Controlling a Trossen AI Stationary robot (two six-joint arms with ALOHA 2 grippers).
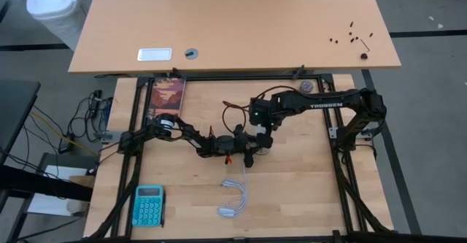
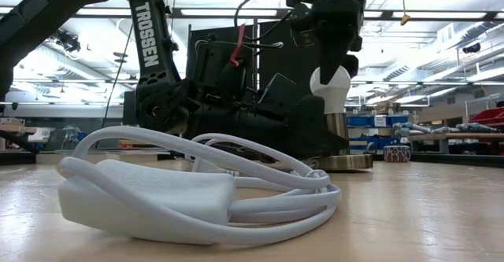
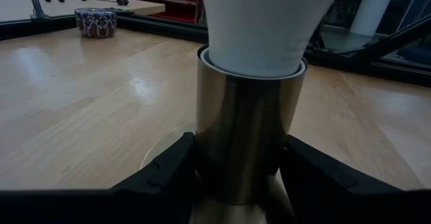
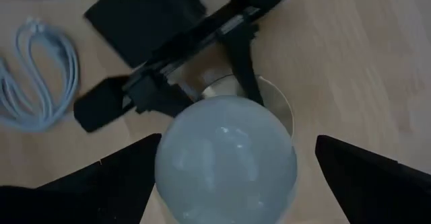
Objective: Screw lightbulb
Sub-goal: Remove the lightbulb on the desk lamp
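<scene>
The left gripper (image 3: 236, 173) squeezes the socket (image 3: 248, 133) under the bulb (image 4: 225, 160), and the right gripper (image 4: 225, 177) is wide open above it.

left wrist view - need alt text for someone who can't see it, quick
A white lightbulb sits in a shiny metal socket that the left gripper clamps between its dark jaws at the base. Behind lies bare wooden table, with a small patterned bowl at its far edge.
</scene>
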